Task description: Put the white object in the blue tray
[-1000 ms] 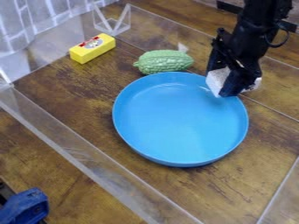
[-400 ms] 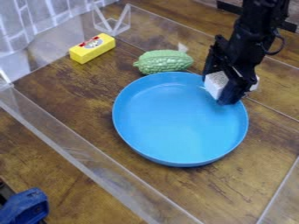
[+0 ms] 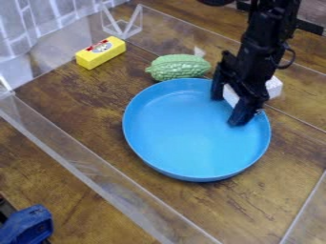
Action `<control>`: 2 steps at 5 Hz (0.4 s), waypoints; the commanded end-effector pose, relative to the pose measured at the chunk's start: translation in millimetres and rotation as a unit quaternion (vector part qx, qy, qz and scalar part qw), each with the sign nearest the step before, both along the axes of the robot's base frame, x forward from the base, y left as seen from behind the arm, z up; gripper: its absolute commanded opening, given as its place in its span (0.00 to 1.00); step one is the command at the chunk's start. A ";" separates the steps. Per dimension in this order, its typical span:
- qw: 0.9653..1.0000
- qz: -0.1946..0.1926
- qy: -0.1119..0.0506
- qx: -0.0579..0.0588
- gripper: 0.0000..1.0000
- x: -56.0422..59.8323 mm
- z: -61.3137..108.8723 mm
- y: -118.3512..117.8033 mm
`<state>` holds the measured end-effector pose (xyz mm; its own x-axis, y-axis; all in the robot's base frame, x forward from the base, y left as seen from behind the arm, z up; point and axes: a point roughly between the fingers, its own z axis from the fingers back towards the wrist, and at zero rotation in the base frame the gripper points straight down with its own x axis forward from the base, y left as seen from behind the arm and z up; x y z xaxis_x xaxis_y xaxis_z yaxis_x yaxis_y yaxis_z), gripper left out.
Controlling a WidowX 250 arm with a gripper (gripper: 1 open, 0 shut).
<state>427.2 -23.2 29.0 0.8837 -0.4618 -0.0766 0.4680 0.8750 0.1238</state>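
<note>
Where the dark wooden tabletop (image 3: 76,133) meets its clear acrylic surround, a large round bright-blue shallow plastic tray (image 3: 192,143) sits toward the right of centre. Over the tray's far right rim hangs the black robot gripper (image 3: 242,103), pointing straight down, its dark fingers (image 3: 241,111) reaching down to the tray floor just inside the rim. A small off-white rectangular block with a rough, sponge-like surface (image 3: 269,88) shows partly behind and between those fingers, low at the tray's right edge; much of it is hidden by the gripper. The jaws look spread apart, though whether the fingers are touching the white block cannot be told from this view.

Just beyond the tray's far rim, close to it, lies a bumpy green oval object (image 3: 178,67). Well apart, toward the far left of the table, rests a yellow rectangular block with a red-and-white label (image 3: 101,51) on its top face; the print on that label is too small to read. A blue object (image 3: 26,227) pokes in at the bottom left corner, outside the acrylic wall.
</note>
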 end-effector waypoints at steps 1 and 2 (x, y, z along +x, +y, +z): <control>0.999 0.023 -0.039 -0.019 1.00 2.3 27.4 7.7; 0.998 0.031 -0.034 -0.031 1.00 -1.2 21.4 7.4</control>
